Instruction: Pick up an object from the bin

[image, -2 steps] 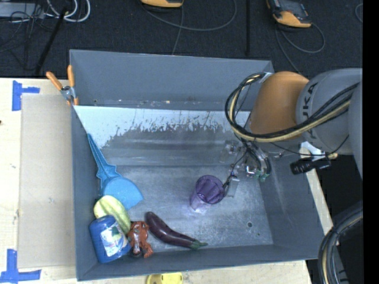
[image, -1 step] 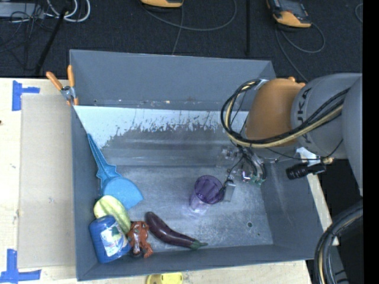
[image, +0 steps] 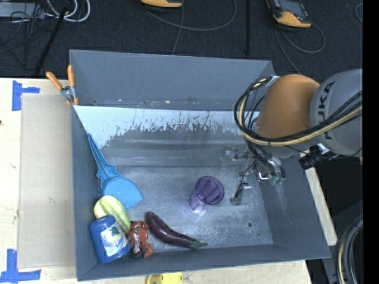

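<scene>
**Gripper low beside an upright purple cup**

The gripper (image: 238, 197) hangs low over the bin (image: 177, 93) floor, right of centre. Whether it is released or clenched cannot be told, and nothing shows in its grasp.

Just to its left, apart from it, stands one purple cup (image: 205, 194), the nearest thing. It is translucent and upright. Its long axis runs upward, with the darker round end at the top and the paler end at the bottom.

The rest lie grouped in the near-left corner, one of each. A dark purple eggplant (image: 169, 231) lies lengthwise from left to right. Beside it are a small orange-red thing (image: 140, 239), a blue can (image: 109, 239) and a yellow-green curved piece (image: 113, 209). A blue spatula (image: 113, 182) points its handle up the left wall.
</scene>
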{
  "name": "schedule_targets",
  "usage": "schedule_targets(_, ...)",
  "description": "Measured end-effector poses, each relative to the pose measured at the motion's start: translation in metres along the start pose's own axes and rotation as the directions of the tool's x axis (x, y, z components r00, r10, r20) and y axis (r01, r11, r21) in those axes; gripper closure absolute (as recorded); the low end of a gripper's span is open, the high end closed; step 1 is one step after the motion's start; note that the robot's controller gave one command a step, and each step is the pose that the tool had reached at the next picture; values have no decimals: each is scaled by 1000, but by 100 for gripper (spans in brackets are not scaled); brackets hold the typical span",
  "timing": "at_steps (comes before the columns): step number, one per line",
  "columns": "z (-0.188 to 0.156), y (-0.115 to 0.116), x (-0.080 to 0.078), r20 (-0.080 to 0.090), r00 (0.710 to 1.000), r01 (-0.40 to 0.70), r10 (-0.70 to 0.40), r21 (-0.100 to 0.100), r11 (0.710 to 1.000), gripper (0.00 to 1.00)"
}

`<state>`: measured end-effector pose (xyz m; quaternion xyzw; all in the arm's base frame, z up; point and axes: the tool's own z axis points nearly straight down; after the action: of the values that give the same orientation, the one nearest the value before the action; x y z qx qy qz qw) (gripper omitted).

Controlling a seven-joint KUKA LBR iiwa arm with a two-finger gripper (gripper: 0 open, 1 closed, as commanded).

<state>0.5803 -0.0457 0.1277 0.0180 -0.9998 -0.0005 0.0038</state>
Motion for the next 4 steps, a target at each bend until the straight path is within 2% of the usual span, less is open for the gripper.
schedule_targets(1, 3, 19, 8, 18, 1000, 16, -16, 4, 1000, 0)
schedule_targets(2, 31, 45, -6, 6, 940, -341, 341, -3, 940, 100)
schedule_targets(3, 40, 45, -4, 12, 940, -340, 340, -1, 940, 0)
schedule_targets(4, 42, 47, -2, 7, 942, -337, 337, -1, 942, 100)
